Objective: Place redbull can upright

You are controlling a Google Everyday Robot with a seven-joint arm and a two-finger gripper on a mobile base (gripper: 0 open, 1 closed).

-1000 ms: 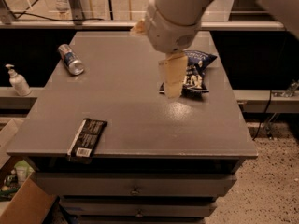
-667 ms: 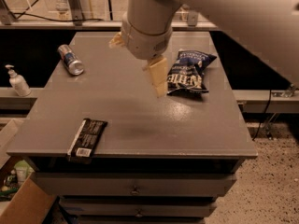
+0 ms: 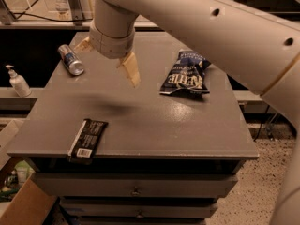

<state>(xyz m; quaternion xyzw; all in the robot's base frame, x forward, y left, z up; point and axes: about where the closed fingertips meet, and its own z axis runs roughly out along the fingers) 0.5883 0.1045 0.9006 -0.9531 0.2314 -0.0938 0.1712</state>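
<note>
This looks like a robot test lab or workshop rather than a home. A plain grey cabinet (image 3: 140, 125) with knobbed drawers (image 3: 136, 190) serves as the work surface. Above its back left part hangs a beige robot arm (image 3: 211, 27); its gripper (image 3: 107, 65) has its fingers (image 3: 131, 69) spread apart. A drink can (image 3: 71, 60), a crisp bag (image 3: 185, 76) and a wrapped bar (image 3: 87, 138) lie spaced out on the cabinet. Left of the cabinet, a pump bottle (image 3: 18, 81) stands on a low ledge, and a cardboard box (image 3: 23, 205) sits by its lower left corner. The floor (image 3: 229, 205) to its right is speckled, with a loose cable (image 3: 265, 121). Metal framing (image 3: 75, 3) stands behind it.
</note>
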